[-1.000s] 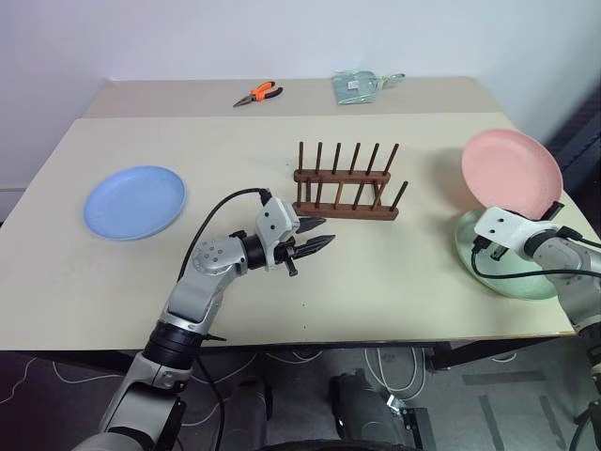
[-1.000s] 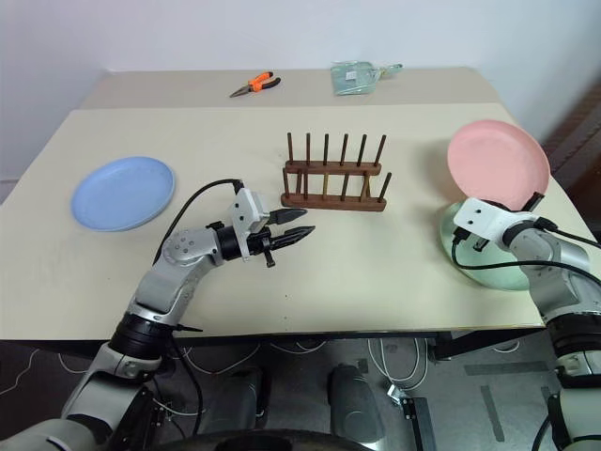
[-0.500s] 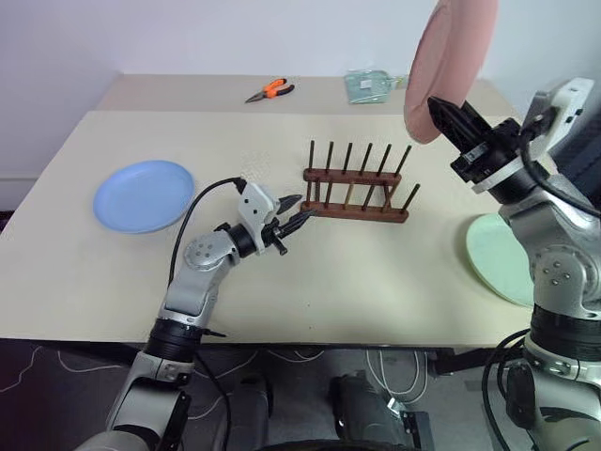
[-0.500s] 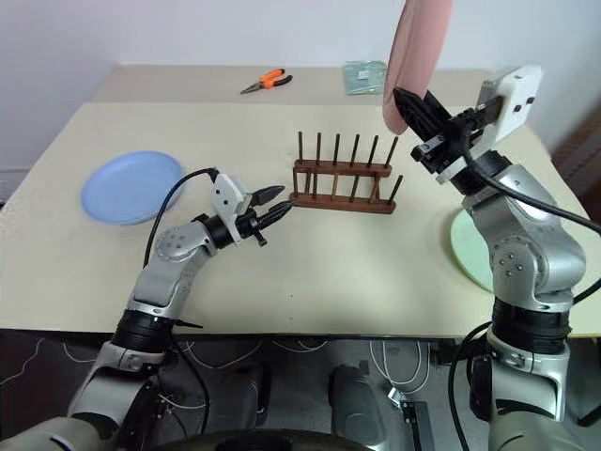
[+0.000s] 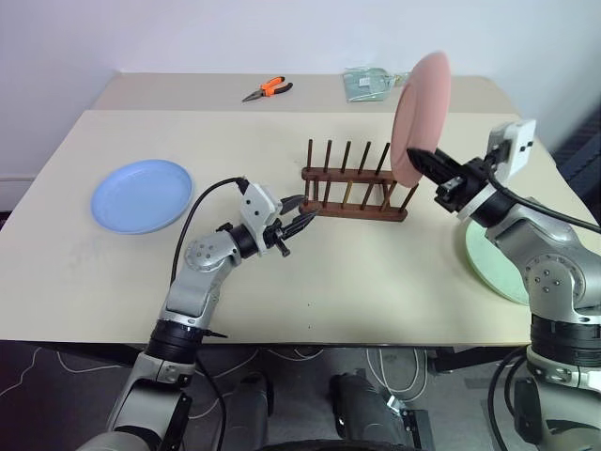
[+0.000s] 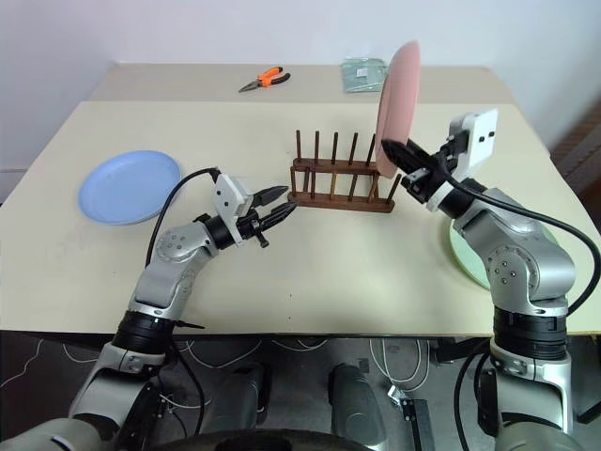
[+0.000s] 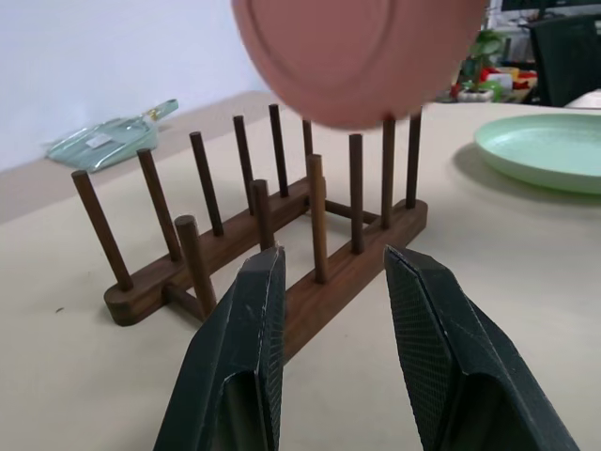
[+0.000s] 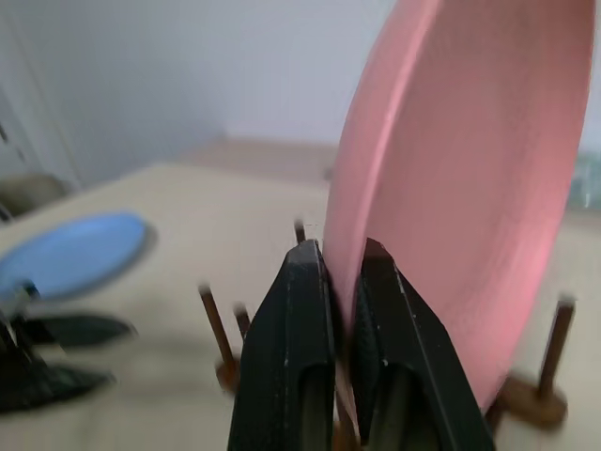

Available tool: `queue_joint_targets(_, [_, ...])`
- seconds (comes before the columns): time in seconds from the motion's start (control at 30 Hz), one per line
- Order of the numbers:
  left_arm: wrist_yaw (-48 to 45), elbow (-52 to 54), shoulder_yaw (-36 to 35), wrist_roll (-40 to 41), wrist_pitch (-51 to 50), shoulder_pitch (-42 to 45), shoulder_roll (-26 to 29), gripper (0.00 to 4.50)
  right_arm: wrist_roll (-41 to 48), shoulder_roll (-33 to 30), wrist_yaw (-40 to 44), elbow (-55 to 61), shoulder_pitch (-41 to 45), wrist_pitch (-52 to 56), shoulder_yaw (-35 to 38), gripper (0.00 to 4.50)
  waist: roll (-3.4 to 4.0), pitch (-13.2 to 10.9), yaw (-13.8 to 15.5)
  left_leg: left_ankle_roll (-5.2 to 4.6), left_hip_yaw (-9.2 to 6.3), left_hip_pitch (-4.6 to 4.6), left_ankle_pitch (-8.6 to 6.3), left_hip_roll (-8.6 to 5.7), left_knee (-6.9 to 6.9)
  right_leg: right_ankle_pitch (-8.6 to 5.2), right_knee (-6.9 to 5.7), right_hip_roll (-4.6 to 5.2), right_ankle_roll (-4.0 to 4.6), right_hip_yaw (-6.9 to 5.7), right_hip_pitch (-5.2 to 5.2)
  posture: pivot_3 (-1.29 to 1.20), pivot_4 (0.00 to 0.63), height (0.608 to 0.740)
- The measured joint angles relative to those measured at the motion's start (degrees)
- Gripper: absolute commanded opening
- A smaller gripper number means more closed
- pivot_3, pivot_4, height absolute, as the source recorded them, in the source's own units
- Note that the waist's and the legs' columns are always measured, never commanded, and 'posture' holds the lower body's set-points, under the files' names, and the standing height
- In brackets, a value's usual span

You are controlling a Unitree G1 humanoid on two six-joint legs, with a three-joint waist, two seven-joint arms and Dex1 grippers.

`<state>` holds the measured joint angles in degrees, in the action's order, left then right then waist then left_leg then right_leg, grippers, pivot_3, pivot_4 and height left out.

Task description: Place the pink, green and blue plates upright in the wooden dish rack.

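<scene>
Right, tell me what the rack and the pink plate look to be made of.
Dish rack: dark brown wood, by its round dowels and smooth rail, with a slight sheen. Pink plate: probably plastic, matte and evenly coloured, with no glaze shine; the material is a guess from looks.

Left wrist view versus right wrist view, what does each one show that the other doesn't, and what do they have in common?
Left wrist view alone: the green plate lying flat on the table, a clear packet behind the rack, and the left gripper open near the rack's end. Right wrist view alone: the blue plate lying flat, and the right gripper shut on the pink plate's rim. Both: the pink plate held on edge over the wooden dish rack.
</scene>
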<state>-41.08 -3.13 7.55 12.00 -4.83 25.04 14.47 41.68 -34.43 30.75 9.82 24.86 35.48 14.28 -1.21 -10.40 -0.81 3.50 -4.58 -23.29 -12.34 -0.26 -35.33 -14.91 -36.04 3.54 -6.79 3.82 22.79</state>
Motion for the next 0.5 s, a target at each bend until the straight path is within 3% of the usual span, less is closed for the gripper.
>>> queue_joint_targets(0.07, [-0.06, 0.03, 0.24, -0.01, -0.23, -0.07, -0.02, 1.67, -0.83, -0.40, 1.82, -2.32, -0.40, -0.01, -0.32, 0.04, 0.00, 0.00, -0.01, 0.00, 0.00, 0.00, 0.00, 0.00, 0.00, 0.01, 0.00, 0.00, -0.02, 0.00, 0.00, 0.00, 0.150, 0.740])
queue_joint_targets(0.17, [-0.06, 0.48, 0.34, -0.01, -0.61, -0.14, -0.04, 1.67, -2.16, -0.55, 3.61, -4.77, -0.39, -0.40, -0.37, 1.03, 0.00, 0.00, -0.02, 0.00, 0.00, 0.00, 0.00, 0.00, 0.00, 0.03, -0.01, -0.01, -0.05, 0.00, 0.00, 0.00, 0.150, 0.740])
queue_joint_targets(0.33, [-0.02, 1.09, 0.58, -0.03, -0.75, -0.16, -0.04, 1.67, -5.44, -1.04, 4.64, -6.19, -0.26, -2.91, -0.27, 3.56, 0.00, 0.00, -0.05, 0.00, 0.00, 0.01, 0.00, 0.00, 0.00, 0.03, -0.01, -0.01, -0.06, 0.00, 0.01, 0.00, 0.150, 0.740])
queue_joint_targets(0.5, [0.80, 1.00, 0.62, -0.29, -0.63, -0.08, -0.24, 1.67, -9.52, -7.57, 7.72, -3.53, -4.04, -7.35, 1.54, 3.56, 0.01, -0.01, 0.38, 0.00, -0.01, -0.05, 0.00, -0.02, 0.01, 0.02, 0.05, 0.02, -0.10, -0.02, 0.00, 0.00, 0.150, 0.740])
